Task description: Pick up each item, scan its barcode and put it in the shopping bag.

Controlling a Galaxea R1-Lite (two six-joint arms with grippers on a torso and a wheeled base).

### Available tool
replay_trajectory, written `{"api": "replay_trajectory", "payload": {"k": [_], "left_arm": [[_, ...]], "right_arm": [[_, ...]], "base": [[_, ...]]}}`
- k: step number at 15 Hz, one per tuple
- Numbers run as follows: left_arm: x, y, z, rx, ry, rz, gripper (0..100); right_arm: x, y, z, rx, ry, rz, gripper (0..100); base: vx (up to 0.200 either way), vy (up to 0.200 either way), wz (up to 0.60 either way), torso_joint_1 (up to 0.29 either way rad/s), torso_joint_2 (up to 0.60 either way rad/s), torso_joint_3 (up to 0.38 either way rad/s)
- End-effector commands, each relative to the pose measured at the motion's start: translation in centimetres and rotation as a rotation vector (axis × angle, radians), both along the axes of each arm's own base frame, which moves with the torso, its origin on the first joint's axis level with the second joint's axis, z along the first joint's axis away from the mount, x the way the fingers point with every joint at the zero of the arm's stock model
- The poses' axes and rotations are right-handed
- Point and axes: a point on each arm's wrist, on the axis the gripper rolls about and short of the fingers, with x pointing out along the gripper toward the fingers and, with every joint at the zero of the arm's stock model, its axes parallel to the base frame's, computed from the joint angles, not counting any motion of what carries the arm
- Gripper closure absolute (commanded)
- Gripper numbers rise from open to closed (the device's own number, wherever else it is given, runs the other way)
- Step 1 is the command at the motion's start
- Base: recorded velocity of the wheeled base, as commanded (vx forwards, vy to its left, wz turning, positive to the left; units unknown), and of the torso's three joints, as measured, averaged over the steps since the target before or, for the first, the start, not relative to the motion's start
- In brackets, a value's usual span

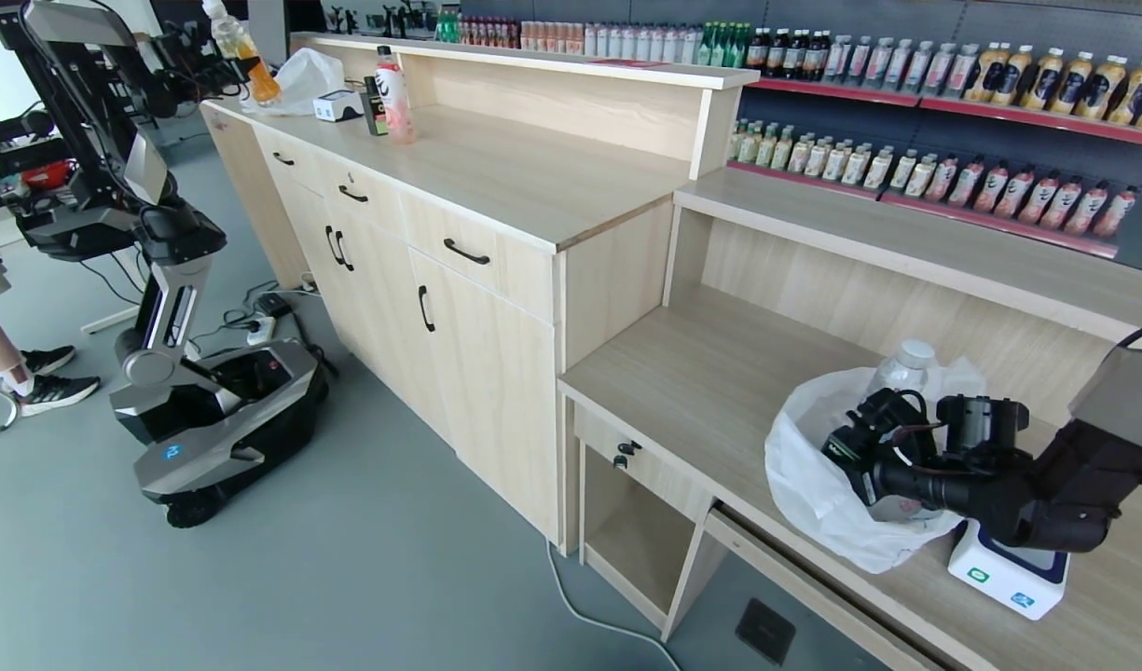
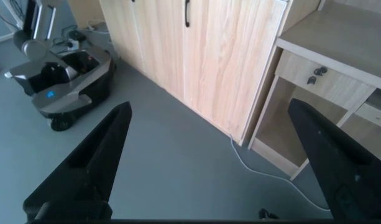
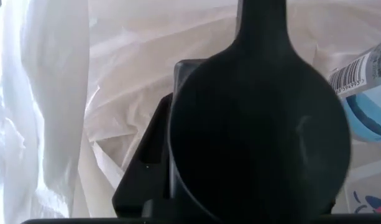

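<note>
Jaws of the left gripper (image 2: 209,106) stand spread wide, empty, above the floor. The right gripper (image 1: 855,445) sits at the mouth of the shopping bag (image 1: 808,485) on the tabletop (image 1: 720,373); its jaws are partly spread. A bottle (image 1: 909,362) stands inside the bag. Judged step: bagging. The next move calls for a clean lift out of the bag without snagging it.

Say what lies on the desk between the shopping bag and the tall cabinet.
Nothing: in the head view, the desk from shopping bag to tall cabinet is bare wood.
</note>
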Motion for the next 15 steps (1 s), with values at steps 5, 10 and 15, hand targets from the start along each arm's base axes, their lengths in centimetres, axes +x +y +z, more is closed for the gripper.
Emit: {"api": "replay_trajectory", "payload": {"k": [5,10,15], "left_arm": [[0.0,0.0,0.0,0.000,0.000,0.000,0],[0.0,0.0,0.0,0.000,0.000,0.000,0],[0.0,0.0,0.0,0.000,0.000,0.000,0]], "right_arm": [[0.2,-0.6,2.8,0.010,-0.065,-0.026,0],[-2.2,-0.6,10.5,-0.010,-0.229,-0.036,0],[-8.1,-2.2,16.0,-0.067,-0.351,-0.120,0]], "base": [[0.000,0.000,0.00,0.000,0.00,0.000],[0.000,0.000,0.00,0.000,0.00,0.000],[0.000,0.000,0.00,0.000,0.00,0.000]]}}
